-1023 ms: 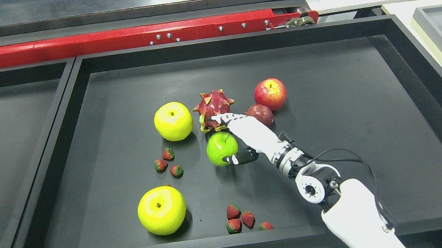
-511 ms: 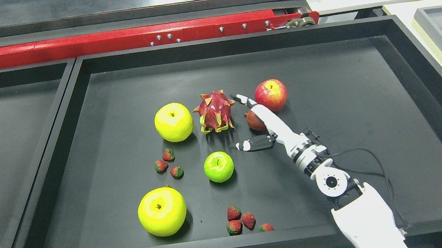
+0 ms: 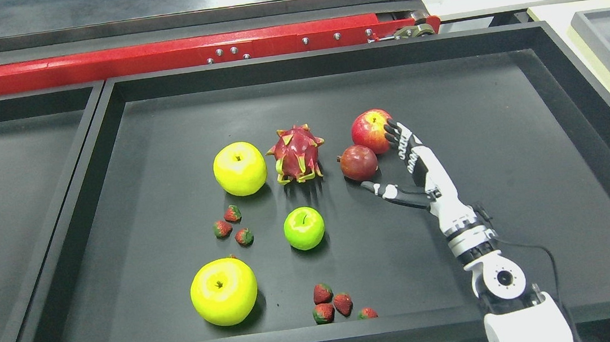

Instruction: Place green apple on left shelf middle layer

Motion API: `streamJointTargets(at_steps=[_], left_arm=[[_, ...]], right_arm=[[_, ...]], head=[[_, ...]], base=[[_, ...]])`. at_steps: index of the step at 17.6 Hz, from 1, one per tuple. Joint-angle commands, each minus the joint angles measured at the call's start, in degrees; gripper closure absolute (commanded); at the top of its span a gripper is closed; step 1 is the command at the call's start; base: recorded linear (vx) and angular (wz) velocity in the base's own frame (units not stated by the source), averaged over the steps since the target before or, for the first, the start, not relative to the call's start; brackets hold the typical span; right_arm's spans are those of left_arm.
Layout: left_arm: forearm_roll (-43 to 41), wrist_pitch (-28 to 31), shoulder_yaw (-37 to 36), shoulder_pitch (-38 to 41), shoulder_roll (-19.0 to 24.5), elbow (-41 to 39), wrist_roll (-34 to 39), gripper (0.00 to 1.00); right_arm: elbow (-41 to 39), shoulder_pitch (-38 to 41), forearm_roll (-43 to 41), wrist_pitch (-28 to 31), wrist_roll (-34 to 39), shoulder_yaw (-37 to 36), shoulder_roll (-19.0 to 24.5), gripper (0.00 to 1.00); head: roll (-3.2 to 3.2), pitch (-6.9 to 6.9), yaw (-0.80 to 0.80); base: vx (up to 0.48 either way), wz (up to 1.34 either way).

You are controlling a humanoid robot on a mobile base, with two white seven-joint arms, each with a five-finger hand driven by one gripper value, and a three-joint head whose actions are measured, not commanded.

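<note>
Item one: our right hand (image 3: pixel 415 168), fingers spread, thumb out, holding nothing, raised beside the red apple (image 3: pixel 371 130) and the dark plum-like fruit (image 3: pixel 359 162). At its eight o'clock, well apart: the green apple (image 3: pixel 304 228), lying loose on the floor of the black tray (image 3: pixel 444 94). Beyond, at ten o'clock: dragon fruit (image 3: pixel 297 153). Farther left: two yellow apples (image 3: pixel 239 168). Status, in our judgement: apple ungrasped, no shelf in view, pickup and placing both remain.
</note>
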Motion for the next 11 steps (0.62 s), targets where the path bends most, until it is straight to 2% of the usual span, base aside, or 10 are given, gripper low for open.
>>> streamJointTargets(at_steps=[1,6,11], left_arm=[[-0.01,-0.08,0.0,0.0,1.0,-0.01,0.06,0.0],[-0.01,0.01,0.0,0.0,1.0,-0.01,-0.03,0.0],[-0.01,-0.08,0.0,0.0,1.0,0.08,-0.03,0.0]], right_arm=[[-2.03,3.86,-5.05,-0.39,0.26,-5.74,1.17,0.0],[-2.03,4.91,-4.96,0.14,0.26,-0.3,1.17,0.0],[-2.03,4.91,-4.87,0.23,0.26,0.24,1.17,0.0]], head=[[0.0,0.0,0.0],[0.0,0.0,0.0],[0.0,0.0,0.0]], base=[[0.0,0.0],[0.0,0.0],[0.0,0.0]])
